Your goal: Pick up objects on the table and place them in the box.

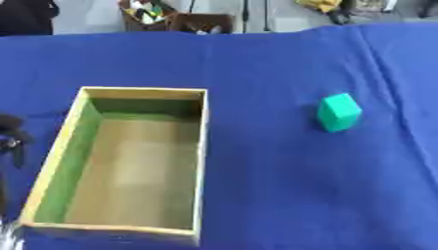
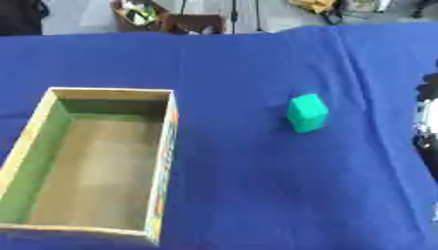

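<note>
1. The whole work surface is a table under a deep blue cloth [image 1: 256,63]. The cloth has a few soft creases, most obviously a long fold running down the right side.
2. On the left sits an open rectangular wooden box [image 1: 202,146] with pale plywood walls and a bare wood floor. Its inner left wall looks green, and so does the inner far wall. Nothing is in it.
3. The only loose item is a small teal-green block [image 1: 339,112], standing on the cloth well to the right of the box and roughly level with its far end. It's not touching anything else.
4. The left hand [image 1: 12,139] only pokes in as a dark shape at the left edge of the left eye view, just beside the box's left wall. Honestly can't tell what its fingers are doing.
5. The right hand [image 2: 425,122] is the same story: a dark bit with some silver at the right edge of the right eye view, well apart from the block. I can't tell how its fingers are set either.
6. Beyond the far edge of the table there's a light grey floor with a brown open container [image 1: 145,17] holding mixed colourful stuff, plus some dark stands and cables.
</note>
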Tool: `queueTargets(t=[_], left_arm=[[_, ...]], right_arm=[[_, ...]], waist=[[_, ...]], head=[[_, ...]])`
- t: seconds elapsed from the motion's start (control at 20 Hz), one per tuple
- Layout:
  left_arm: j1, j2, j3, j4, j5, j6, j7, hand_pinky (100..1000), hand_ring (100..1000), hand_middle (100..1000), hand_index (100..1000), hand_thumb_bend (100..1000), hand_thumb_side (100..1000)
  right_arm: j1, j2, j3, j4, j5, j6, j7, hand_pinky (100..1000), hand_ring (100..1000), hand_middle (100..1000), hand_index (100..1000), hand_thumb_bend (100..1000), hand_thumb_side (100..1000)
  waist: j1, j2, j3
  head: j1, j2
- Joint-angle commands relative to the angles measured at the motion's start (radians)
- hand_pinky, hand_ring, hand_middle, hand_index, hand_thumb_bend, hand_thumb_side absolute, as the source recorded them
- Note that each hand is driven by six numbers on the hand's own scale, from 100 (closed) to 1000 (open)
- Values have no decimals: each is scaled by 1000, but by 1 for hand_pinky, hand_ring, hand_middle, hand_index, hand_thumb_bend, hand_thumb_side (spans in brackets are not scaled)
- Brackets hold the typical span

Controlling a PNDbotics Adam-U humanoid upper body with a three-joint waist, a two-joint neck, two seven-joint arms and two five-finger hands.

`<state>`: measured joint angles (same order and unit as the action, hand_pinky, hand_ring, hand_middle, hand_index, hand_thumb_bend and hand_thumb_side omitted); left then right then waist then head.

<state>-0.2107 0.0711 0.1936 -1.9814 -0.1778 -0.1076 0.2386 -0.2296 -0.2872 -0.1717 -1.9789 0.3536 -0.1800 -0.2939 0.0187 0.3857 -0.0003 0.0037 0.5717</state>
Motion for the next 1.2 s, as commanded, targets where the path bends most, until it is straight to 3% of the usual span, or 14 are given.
queueTargets(t=[0.05,0.35,0.45,0.5,0.55,0.9,1.2], left_arm=[[-6,17,-5,-19,-3,-2,-4,100,363,444,490,100,890],[-6,17,-4,-19,-3,-2,-3,100,363,444,490,100,891],[-6,17,-3,-19,-3,-1,-2,100,363,444,490,100,891],[-6,18,-3,-19,-3,-1,-2,100,363,444,490,100,890],[-6,18,-2,-19,-3,-1,-1,100,363,444,490,100,890],[-3,17,-4,-19,-3,0,-3,100,364,444,490,100,891],[0,19,-6,-19,-2,0,-6,100,364,444,490,100,891]], right_arm=[[-9,-15,-4,-21,4,-2,3,732,608,592,776,100,653],[-9,-17,-6,-21,5,-6,1,732,611,595,778,100,665],[-11,-23,-6,-21,6,-10,0,732,614,598,780,100,711],[-12,-27,-7,-21,7,-13,-2,731,618,603,786,100,897],[-14,-38,-10,-21,12,-18,-7,732,622,606,789,100,989],[-63,-180,-27,-21,92,-20,-38,755,705,680,835,100,1000],[-146,-364,-23,-21,182,-10,16,781,786,766,873,157,1000]], waist=[[-1,-15,-1],[-3,-16,0],[-2,-17,0],[-2,-18,-1],[-1,-18,-1],[-3,-21,7],[-4,-22,12]], head=[[0,-1],[2,1],[9,10],[16,16],[26,25],[39,70],[32,60]])
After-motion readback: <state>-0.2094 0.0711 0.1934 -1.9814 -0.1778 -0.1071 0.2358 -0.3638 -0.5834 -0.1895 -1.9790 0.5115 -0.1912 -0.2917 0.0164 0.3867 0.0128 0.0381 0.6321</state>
